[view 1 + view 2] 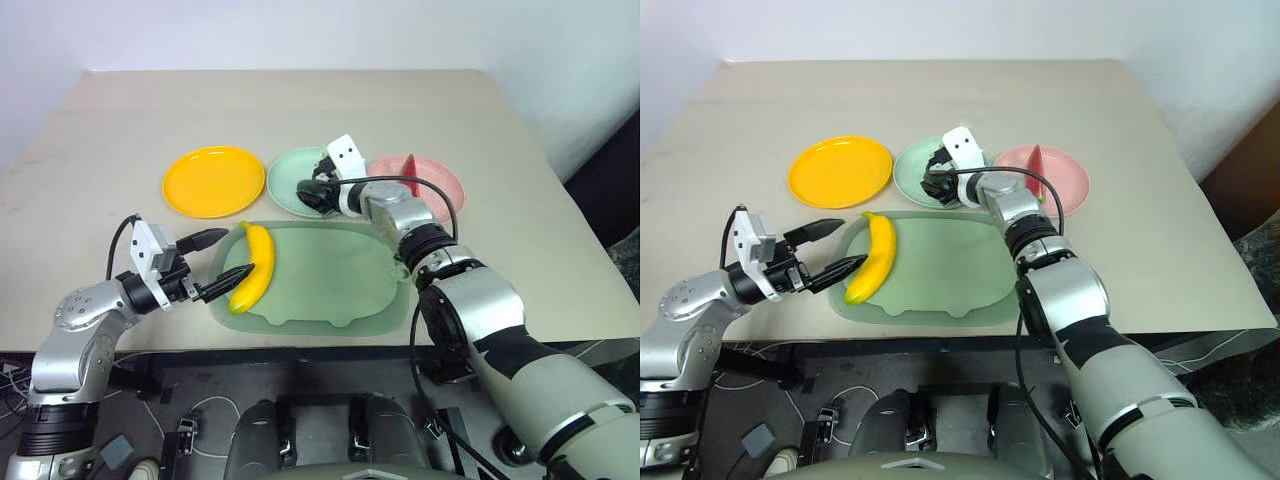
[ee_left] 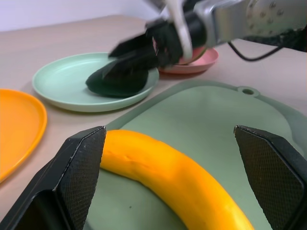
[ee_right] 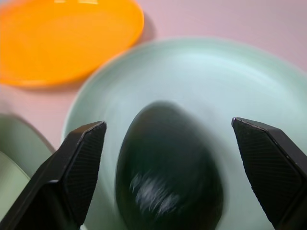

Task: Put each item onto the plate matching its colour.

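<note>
The dark green avocado [image 3: 168,167] lies on the pale mint green plate [image 1: 290,175]. My right gripper [image 3: 168,129] is open around it, a gap showing on each side. The red watermelon wedge [image 1: 410,172] stands on the pink plate [image 1: 445,188]. The orange-yellow plate [image 1: 213,180] holds nothing. The yellow banana [image 1: 252,268] lies along the left side of the large pale green mat [image 1: 330,280]. My left gripper [image 1: 238,251] is open at the banana's left side, its fingers [image 2: 81,167] spread wide and apart from it.
The three plates sit in a row behind the mat on a beige table [image 1: 120,130]. The mat lies near the table's front edge. My right arm reaches over the mat's right corner, with a black cable [image 1: 440,200] looping over the pink plate.
</note>
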